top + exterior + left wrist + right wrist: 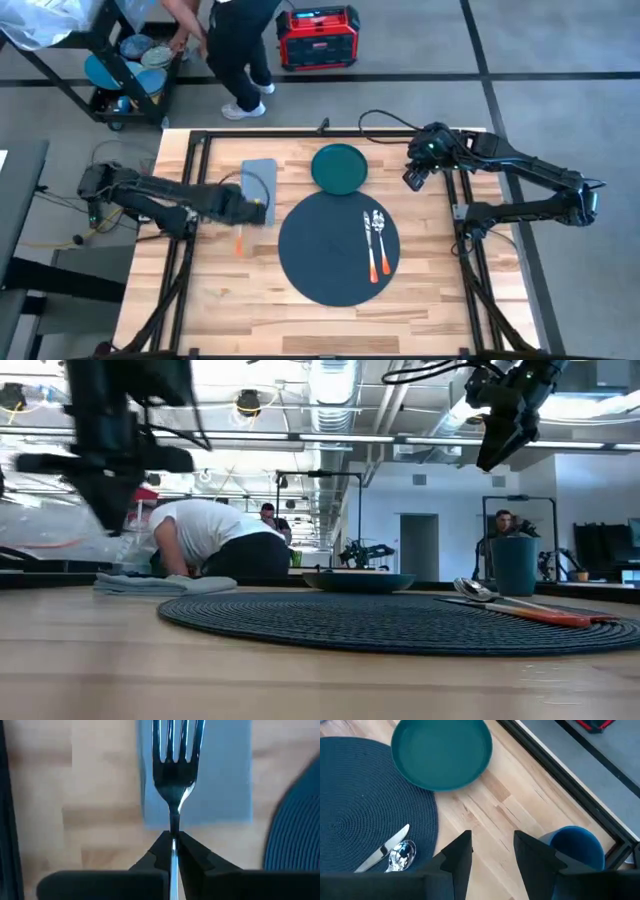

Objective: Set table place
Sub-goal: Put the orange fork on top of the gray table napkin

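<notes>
The round charcoal table place (338, 247) lies in the middle of the table (210, 300), with a knife and spoon (375, 245) on its right part. A green plate (340, 167) sits just beyond it. A grey napkin (258, 180) lies to the far left of it. My left gripper (262, 210) hovers at the napkin's near end, shut on a fork (175, 765) whose tines reach out over the napkin (220, 775). My right gripper (413, 180) hangs open high above the far right of the table, over a blue cup (575, 845). My left gripper pinches the fork's thin neck (173, 834), just behind the tines, between its two fingertips (192, 851). The fingers come from above. The tines point toward the table's far edge, and the orange handle (240, 243) sticks out toward the near edge. The fork looks lifted clear of the table.
Black frame tubes (196, 150) run along the table's edges. The blue cup (515, 565) stands near the far right corner. A person (240, 50) bends down beyond the far edge, beside a cart (125, 70) and a red box (318, 38). Bare wood (230, 300) shows at the near left.
</notes>
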